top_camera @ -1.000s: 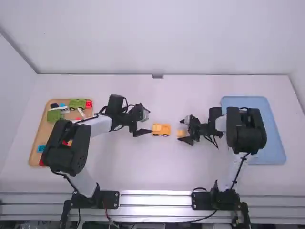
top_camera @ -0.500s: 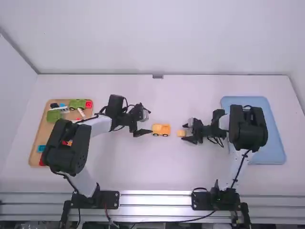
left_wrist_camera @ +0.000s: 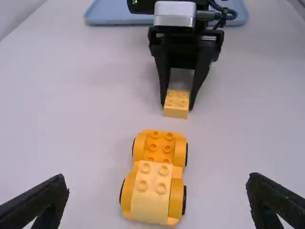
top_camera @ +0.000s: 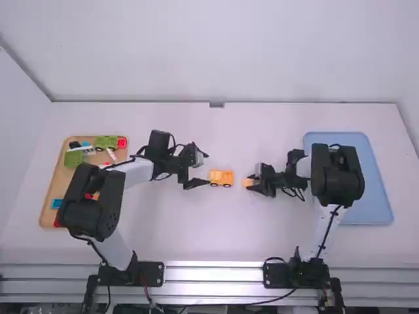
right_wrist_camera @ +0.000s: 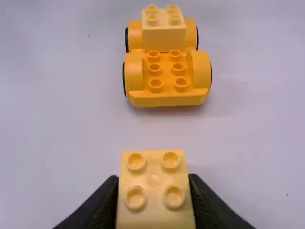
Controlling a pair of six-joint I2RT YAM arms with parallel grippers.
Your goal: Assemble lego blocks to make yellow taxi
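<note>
My left gripper stands open just left of the yellow car base. In the left wrist view that gripper has its fingers wide apart, with the car base beyond and between them. A pale yellow block sits on one end of the base, and studs show at the other end. To the right of the car, my right gripper is shut on a small yellow block. In the right wrist view the right gripper grips this block by two sides, studs up, apart from the car.
A wooden tray with green, red and blue pieces lies at the left, partly under the left arm. A blue tray lies at the far right, partly under the right arm. Bare white table surrounds the car.
My right gripper first shifted slightly right, then came back left, and its fingers have shut on the small block. The block has moved slightly left. The left arm and the car have stayed put.
</note>
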